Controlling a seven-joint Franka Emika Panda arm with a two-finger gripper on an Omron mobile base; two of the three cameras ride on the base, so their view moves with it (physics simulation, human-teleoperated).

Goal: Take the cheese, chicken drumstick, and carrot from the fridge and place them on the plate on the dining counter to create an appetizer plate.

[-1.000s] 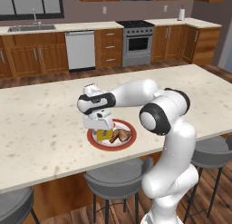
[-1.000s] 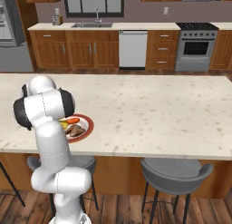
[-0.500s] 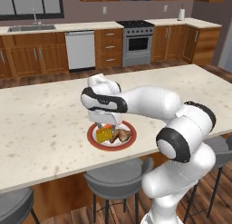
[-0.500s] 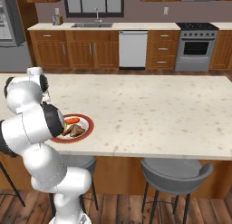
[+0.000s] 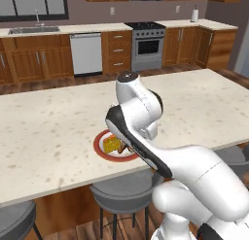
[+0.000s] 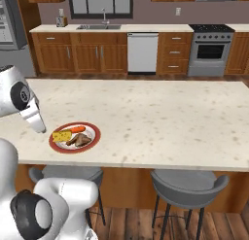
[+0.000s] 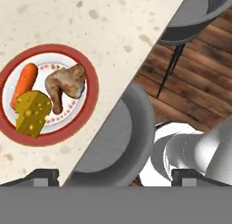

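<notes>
The red-rimmed white plate sits on the dining counter near its front edge. On it lie the carrot, the cheese and the chicken drumstick, close together. They appear again in the right base view as cheese, carrot and drumstick. My gripper is open and holds nothing. It hangs above the counter's edge, off to one side of the plate. In the left base view my arm hides part of the plate beside the cheese. The fridge stands far back left.
Grey stools stand under the counter's near edge, one stool right below my hand over the wooden floor. The wall counter with sink, dishwasher and stove runs along the back.
The hand has lifted off the plate and swung back toward the counter's near edge. Its jaws have spread wider. All three foods stay on the plate.
</notes>
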